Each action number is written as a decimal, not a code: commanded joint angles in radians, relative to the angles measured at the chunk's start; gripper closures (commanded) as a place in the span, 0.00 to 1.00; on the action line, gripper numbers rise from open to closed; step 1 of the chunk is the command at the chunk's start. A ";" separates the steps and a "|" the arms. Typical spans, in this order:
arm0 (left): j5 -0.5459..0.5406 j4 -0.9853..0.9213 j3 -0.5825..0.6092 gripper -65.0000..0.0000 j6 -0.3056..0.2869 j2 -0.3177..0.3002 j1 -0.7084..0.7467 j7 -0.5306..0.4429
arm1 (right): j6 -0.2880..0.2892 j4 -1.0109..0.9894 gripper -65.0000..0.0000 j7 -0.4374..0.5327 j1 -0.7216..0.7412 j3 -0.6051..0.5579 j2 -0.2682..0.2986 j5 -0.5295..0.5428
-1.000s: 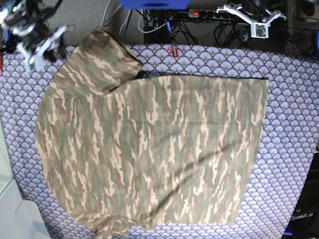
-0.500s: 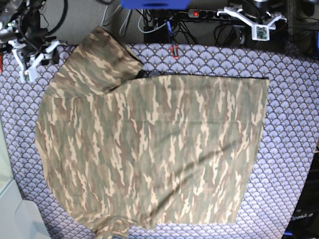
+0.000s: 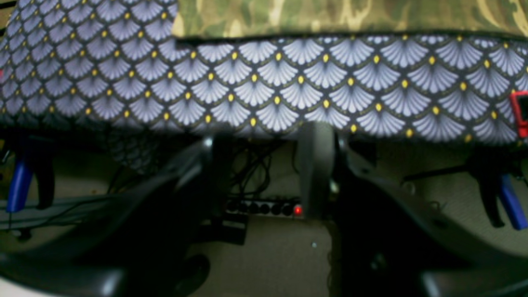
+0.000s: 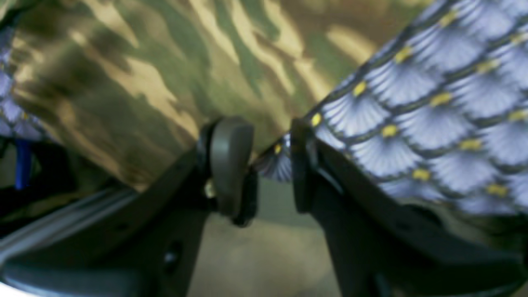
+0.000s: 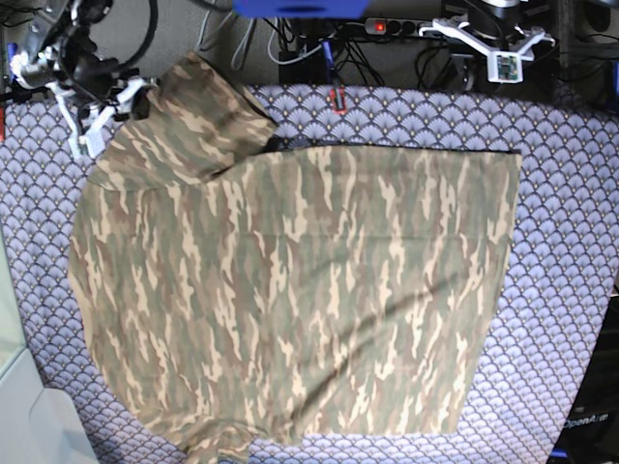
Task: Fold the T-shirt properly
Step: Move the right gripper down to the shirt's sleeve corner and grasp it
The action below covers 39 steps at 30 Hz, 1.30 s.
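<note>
A large short-sleeved T-shirt (image 5: 290, 290) in a camouflage print of tan, olive green and brown streaks lies spread nearly flat on a purple table cloth (image 5: 571, 251) patterned with pale fan-shaped scales and small yellow dots. The shirt covers most of the cloth, one sleeve sticking out from the body at the top left of the base view, its straight hem edge running down the right side. The right gripper (image 4: 270, 165), a white and black two-fingered claw, hovers at the top left corner of the base view (image 5: 92, 116), just beside the sleeve; in its wrist view the dark fingers (image 4: 229, 161) stand parted with a clear gap, nothing pinched between them, and the sleeve's edge and the scale cloth lie beyond. The left gripper (image 5: 493, 39), white with a small green part, sits at the top right of the base view, beyond the table's far edge and well apart from the shirt; its wrist view shows its jaws part open and bare over a grey floor, with a black power strip (image 3: 264, 206) showing a red light between them.
</note>
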 commanded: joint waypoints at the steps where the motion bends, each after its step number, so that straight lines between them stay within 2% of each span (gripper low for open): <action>1: 0.002 0.015 -0.003 0.59 0.006 -0.001 0.012 -0.026 | 0.004 -0.015 0.68 0.026 0.004 0.005 0.010 0.018; 6: 0.002 0.015 -0.004 0.59 0.006 -0.001 0.014 -0.026 | 0.004 -0.076 0.68 0.069 0.001 0.002 0.015 0.018; 18: 0.002 0.015 -0.004 0.59 0.006 -0.001 0.014 -0.026 | 0.004 -0.071 0.68 0.055 -0.022 -0.001 -0.021 0.034; 22: 0.002 0.015 -0.004 0.59 0.006 -0.001 0.014 -0.026 | 0.004 -0.071 0.68 0.012 -0.019 -0.030 -0.019 0.061; 32: 0.003 0.015 -0.004 0.59 0.006 -0.001 0.012 -0.026 | 0.004 -0.071 0.69 0.008 -0.011 -0.050 -0.016 0.084; 34: 0.003 0.015 -0.004 0.59 0.006 -0.001 0.012 -0.026 | 0.004 -0.071 0.75 0.008 -0.011 -0.050 -0.014 0.084; 38: 0.003 0.015 -0.004 0.59 0.006 -0.001 0.012 -0.026 | 0.004 -0.076 0.97 0.008 0.003 -0.047 -0.011 0.078; 39: 0.003 0.015 -0.004 0.59 0.006 -0.001 0.012 -0.026 | 0.004 -0.076 1.00 0.008 0.004 -0.046 0.002 0.078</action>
